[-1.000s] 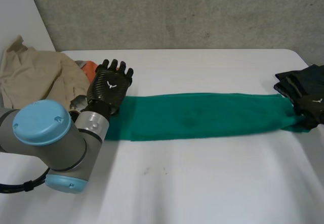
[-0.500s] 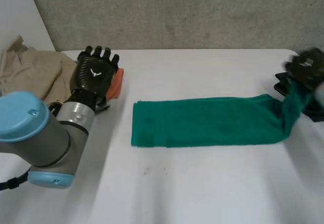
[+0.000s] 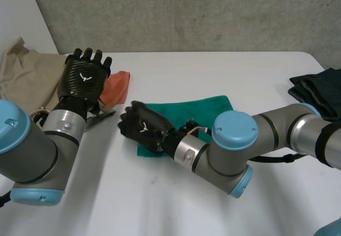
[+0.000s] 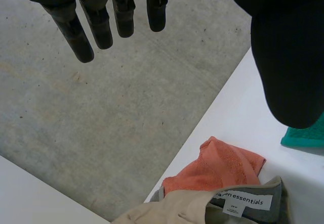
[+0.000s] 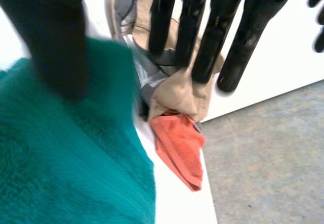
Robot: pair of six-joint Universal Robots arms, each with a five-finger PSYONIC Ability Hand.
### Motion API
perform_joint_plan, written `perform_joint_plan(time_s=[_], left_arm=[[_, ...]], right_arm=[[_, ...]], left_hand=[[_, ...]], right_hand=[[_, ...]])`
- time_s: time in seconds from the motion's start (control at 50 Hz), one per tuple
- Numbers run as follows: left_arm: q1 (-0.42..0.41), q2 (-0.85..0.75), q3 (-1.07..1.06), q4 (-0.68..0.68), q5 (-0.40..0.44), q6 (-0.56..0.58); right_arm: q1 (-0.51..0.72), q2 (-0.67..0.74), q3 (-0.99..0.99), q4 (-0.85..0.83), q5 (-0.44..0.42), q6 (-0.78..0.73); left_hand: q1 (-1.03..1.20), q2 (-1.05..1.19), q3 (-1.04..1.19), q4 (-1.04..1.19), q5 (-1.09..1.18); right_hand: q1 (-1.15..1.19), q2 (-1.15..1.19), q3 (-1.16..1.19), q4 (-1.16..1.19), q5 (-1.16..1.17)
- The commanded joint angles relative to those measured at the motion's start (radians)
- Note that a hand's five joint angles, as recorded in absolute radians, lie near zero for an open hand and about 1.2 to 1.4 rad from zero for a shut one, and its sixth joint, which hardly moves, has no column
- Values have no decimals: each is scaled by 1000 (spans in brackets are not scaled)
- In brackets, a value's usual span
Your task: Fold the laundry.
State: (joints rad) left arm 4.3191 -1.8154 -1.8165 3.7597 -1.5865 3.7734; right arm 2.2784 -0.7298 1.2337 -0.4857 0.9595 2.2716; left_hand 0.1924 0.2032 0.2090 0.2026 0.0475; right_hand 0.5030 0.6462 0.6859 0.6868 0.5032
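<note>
Green towel point(image 3: 205, 108): lies doubled at the middle of the white table point(image 3: 213, 204), with its long axis running from 9 to 3 o'clock.
Right hand point(image 3: 143, 127): sits over the towel's 9 o'clock end, fingers straight and apart, thumb beside the cloth, apparently gripping nothing.
Left hand point(image 3: 81, 81): raised and open at 10 o'clock from the towel, above an orange cloth point(image 3: 116, 86) and a beige garment point(image 3: 26, 79).
Key relation: the towel extends toward 3 o'clock from the right hand, which is the nearer hand and probably the better placed for the next fold.
</note>
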Motion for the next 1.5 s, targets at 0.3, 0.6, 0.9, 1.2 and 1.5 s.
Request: perform_joint_plan(time_s=[0.3, 0.6, 0.9, 1.2, 1.5], left_arm=[[-153, -119, 186, -4, -7, -123], [-208, -189, 217, -6, -10, -121], [-207, -179, 184, -8, -6, -119], [-170, -114, 132, -9, -10, -118], [-176, -113, 155, -9, -55, -124]], right_arm=[[-299, -352, 181, 378, 355, 635], [-404, -244, 267, 412, 334, 456], [-510, -299, 362, 288, 363, 330], [-203, -361, 236, 233, 375, -150], [-45, -243, 239, 222, 209, -51]], left_hand=[[-18, -29, -34, -28, -47], [-18, -29, -34, -28, -47], [-18, -29, -34, -28, -47], [-18, -29, -34, -28, -47], [-18, -29, -34, -28, -47]], right_hand=[[-329, -472, -511, -512, -503], [-5, -148, -188, -188, -179], [893, 750, 710, 709, 719], [893, 750, 710, 709, 719], [-329, -472, -511, -512, -503]])
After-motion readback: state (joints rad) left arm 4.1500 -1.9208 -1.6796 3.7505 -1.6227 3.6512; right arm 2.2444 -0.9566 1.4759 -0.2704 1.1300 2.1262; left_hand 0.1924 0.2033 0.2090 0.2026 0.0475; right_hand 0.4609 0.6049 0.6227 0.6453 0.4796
